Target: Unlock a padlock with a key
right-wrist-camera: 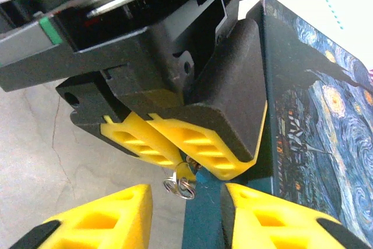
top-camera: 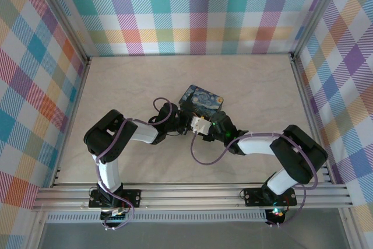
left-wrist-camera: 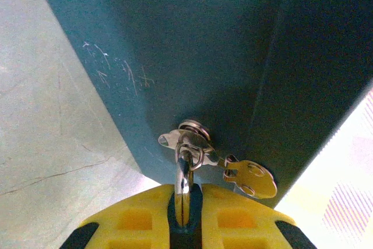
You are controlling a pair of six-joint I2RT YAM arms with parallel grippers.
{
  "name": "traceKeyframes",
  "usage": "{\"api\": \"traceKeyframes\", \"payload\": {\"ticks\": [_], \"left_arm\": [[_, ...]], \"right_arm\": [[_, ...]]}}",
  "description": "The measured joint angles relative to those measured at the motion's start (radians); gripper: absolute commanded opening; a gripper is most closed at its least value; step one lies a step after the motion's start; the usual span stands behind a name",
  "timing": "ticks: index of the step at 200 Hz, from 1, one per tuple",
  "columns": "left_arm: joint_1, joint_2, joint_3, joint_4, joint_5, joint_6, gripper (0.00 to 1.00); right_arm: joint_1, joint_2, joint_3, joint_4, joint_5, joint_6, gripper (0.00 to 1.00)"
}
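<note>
The padlock (left-wrist-camera: 183, 182) is clamped by the left gripper (left-wrist-camera: 184, 214). The metal rings, not the box, could be caught by the parted right gripper (right-wrist-camera: 186, 202).

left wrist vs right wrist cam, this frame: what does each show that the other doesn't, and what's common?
Left wrist gives: the latch on the plain teal side of the box, and a flat brass-coloured latch plate fixed beside it.
Right wrist gives: the box's painted top, the left gripper seen from outside, and the right gripper with its fingers straddling the metal rings, not closed on them.
Shared: the box, the table, and the left gripper's fingers shut on a thin metal piece, apparently the padlock.
</note>
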Motion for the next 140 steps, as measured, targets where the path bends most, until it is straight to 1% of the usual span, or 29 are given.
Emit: {"api": "traceKeyframes", "payload": {"ticks": [41,85,118,140], "left_arm": [[0.0,0.0,0.0,0.0,0.0,0.0,0.0],[0.0,0.0,0.0,0.0,-0.001,0.0,0.0],[0.003,0.0,0.0,0.0,0.0,-0.001,0.0],[0.003,0.0,0.0,0.0,0.0,-0.001,0.0]], "right_arm": [[0.0,0.009,0.005,0.012,0.006,0.003,0.21],[0.001,0.018,0.005,0.018,0.01,0.003,0.12],[0.003,0.018,0.006,0.019,0.011,0.009,0.0],[0.003,0.018,0.006,0.019,0.012,0.019,0.0]]}}
